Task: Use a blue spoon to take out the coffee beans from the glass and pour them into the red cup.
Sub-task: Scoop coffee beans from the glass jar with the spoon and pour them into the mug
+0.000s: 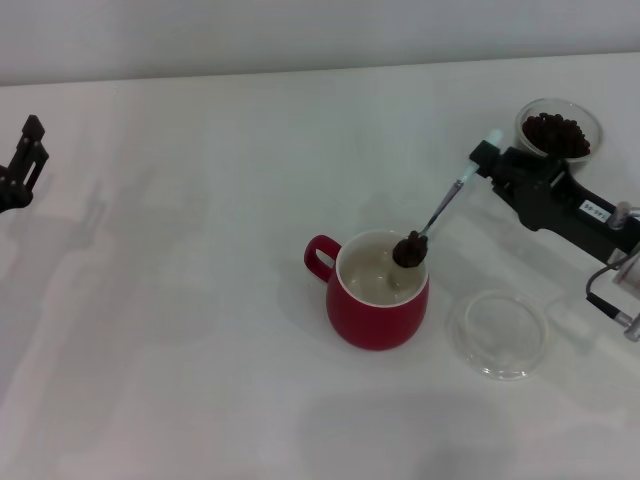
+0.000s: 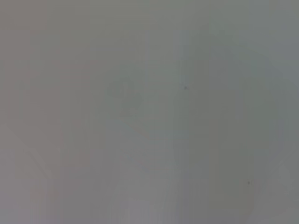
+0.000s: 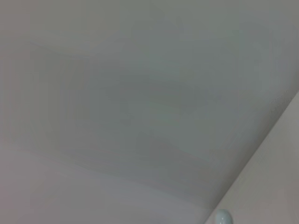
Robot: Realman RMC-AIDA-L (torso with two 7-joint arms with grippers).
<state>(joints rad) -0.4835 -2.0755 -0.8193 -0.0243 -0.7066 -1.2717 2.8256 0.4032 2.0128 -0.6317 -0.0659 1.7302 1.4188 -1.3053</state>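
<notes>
Clamped on the pale handle of the blue spoon [image 1: 441, 207], the right gripper [image 1: 483, 158] reaches in from the right side of the head view, with the handle's tip poking out past its fingers. The left gripper [image 1: 25, 158] sits parked at the far left edge, well apart from everything; whether its fingers are parted I cannot tell.

On the white table [image 1: 180, 300], the red cup [image 1: 375, 290] stands near the middle, its loop handle turned toward the robot's left. Its white inside looks bare, with no beans that I can make out. A flat clear saucer [image 1: 498, 333] lies just beside it on the right. The glass [image 1: 559, 128] stands at the far right rear, behind the gripper, holding a dark heap of coffee beans [image 1: 557, 134].

The spoon slopes down from the gripper, and its bowl, loaded with a small clump of beans, hovers over the cup's right rim.

By my judgement, a scoop is made and carried across; tipping it into the cup is what remains, and plenty of beans are left in the glass for more trips.
</notes>
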